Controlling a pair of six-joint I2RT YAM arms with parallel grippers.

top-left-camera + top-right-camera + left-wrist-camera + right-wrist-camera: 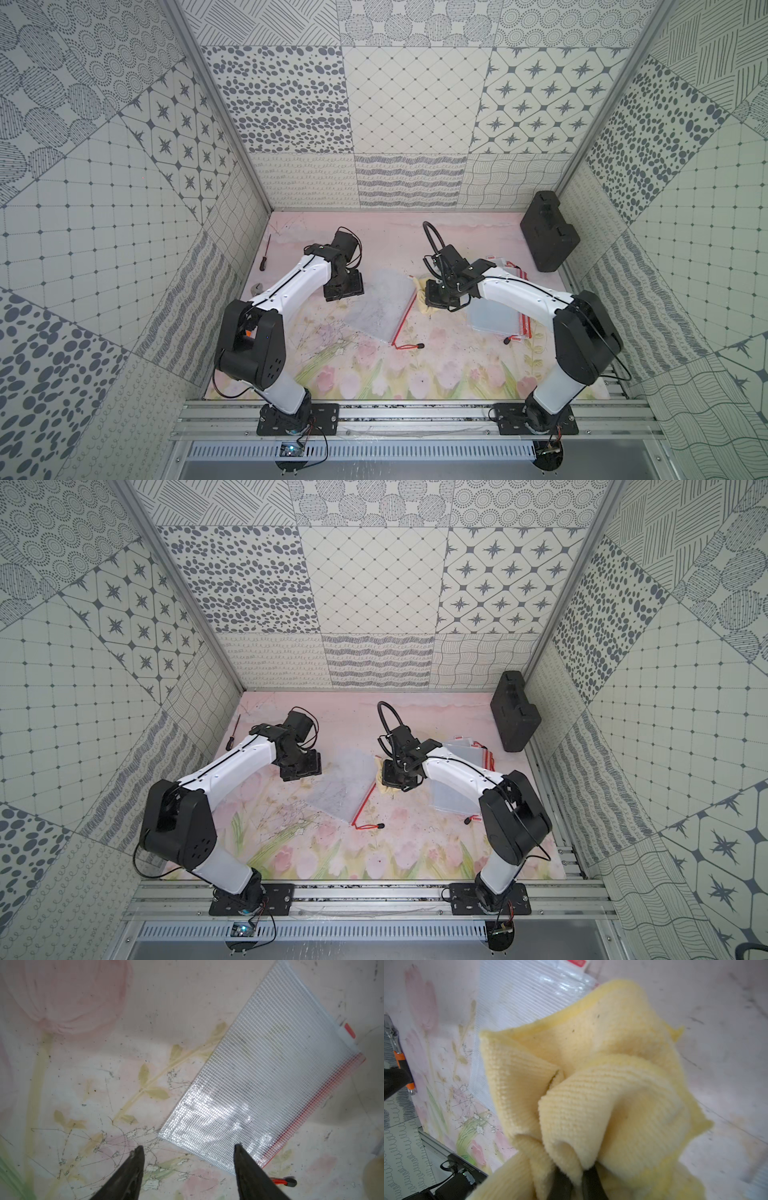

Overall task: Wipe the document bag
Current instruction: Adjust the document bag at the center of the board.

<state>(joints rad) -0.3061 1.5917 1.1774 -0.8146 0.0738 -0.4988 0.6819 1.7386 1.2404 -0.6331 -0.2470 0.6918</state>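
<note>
A: Nearest the lens, the yellow cloth (591,1084) is bunching up and filling most of the right wrist view. What is the right pincer (577,1177) doing?

B: It is pinching a fold of that cloth, with its two dark fingers (562,1185) pressing together on the fabric. The rest of the cloth is hanging loose ahead of the tips.

A: And the document bag (380,305)?

B: It is lying flat on the flowered table (374,374), between the two pincers. In both top views its red zipper edge (405,316) is facing the right pincer's side, and the cloth is sitting by the far end of that edge. Whether cloth and bag are touching, I cannot tell.

A: What is the left pincer (188,1147) doing?

B: It is standing spread, gripping nothing. The mesh bag (270,1084) is stretching away just ahead of its tips, and one finger (249,1169) is overlapping the bag's near corner in the wrist view. Contact is unclear. The red pull cord (284,1181) is trailing off just beside that finger.

A: Anything else around?

B: A stack of similar bags (490,322) is lying beneath the right arm, behind its pincer. A black case (548,230) is standing well beyond the right pincer by the wall, and a screwdriver (265,253) is lying out past the left pincer.
</note>
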